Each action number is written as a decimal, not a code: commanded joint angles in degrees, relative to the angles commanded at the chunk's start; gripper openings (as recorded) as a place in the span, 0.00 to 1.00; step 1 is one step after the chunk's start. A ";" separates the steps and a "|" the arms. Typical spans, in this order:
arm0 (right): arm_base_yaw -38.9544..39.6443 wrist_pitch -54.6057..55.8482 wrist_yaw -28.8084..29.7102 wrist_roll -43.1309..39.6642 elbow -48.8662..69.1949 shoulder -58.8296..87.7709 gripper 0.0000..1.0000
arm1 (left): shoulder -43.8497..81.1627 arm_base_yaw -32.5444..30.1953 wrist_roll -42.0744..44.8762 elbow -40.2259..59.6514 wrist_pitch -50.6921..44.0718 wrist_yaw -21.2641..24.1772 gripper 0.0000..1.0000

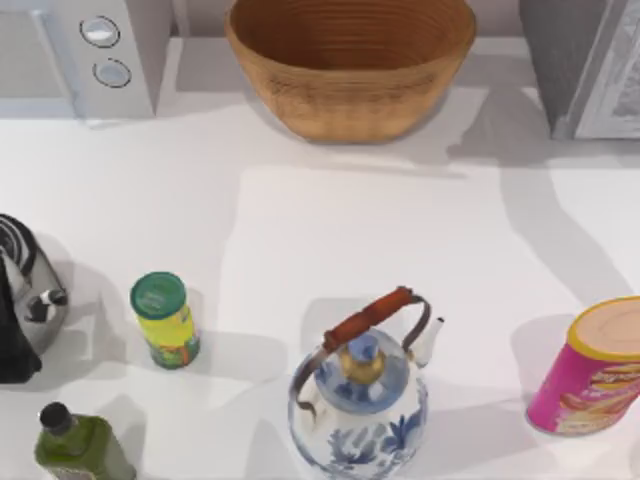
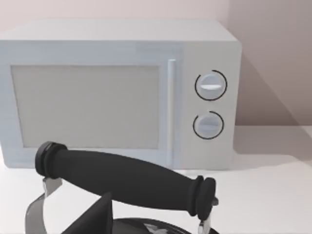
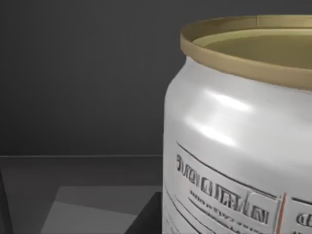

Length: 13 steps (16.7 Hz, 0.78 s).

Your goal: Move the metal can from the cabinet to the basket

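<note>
Metal can (image 3: 243, 131) is seen close in the right wrist view, upright inside a dark grey enclosure: silver body, gold rim, white label with red line. Basket (image 1: 350, 65) and cabinet (image 1: 585, 65) are seen from above on the worktop (image 1: 380, 250). Claw state: cannot be told

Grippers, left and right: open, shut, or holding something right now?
Left gripper: cannot be told; its wrist camera faces the black handle.
Right gripper: cannot be told; its wrist camera is close to the metal can.
</note>
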 joint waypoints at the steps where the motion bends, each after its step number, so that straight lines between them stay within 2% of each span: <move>1: 0.00 0.00 0.00 0.00 0.00 0.00 0.00 | 0.00 0.00 0.00 0.00 0.00 0.00 1.00; 7: -1.18 1.65 -1.28 0.07 -3.82 -2.52 0.00 | 0.00 0.00 0.00 0.00 0.00 0.00 1.00; 10: -3.55 5.00 -3.92 -0.01 -12.89 -8.65 0.00 | 0.00 0.00 0.00 0.00 0.00 0.00 1.00; 13: -7.14 9.66 -7.69 -0.16 -27.12 -17.39 0.00 | 0.00 0.00 0.00 0.00 0.00 0.00 1.00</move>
